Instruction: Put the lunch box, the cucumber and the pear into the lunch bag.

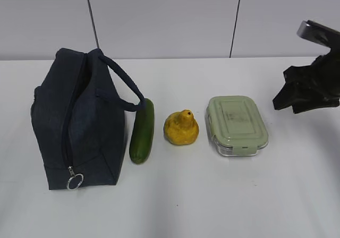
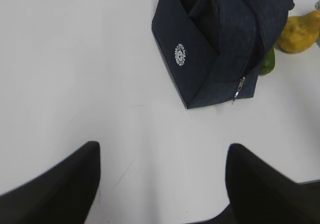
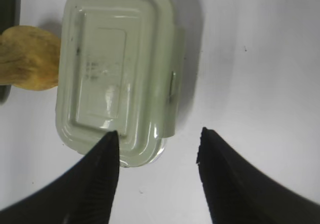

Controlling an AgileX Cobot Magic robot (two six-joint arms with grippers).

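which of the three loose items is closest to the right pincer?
The lunch box: it lies just ahead of the right pincer, with the pear and cucumber beyond.

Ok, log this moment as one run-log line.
stage: approach | lunch bag: unzipped | cucumber, pear, lunch box: on table | right gripper: open above lunch box | left gripper: open, empty

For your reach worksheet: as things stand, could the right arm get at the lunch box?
Probably yes: the right gripper hangs open above the lunch box, with nothing between them.
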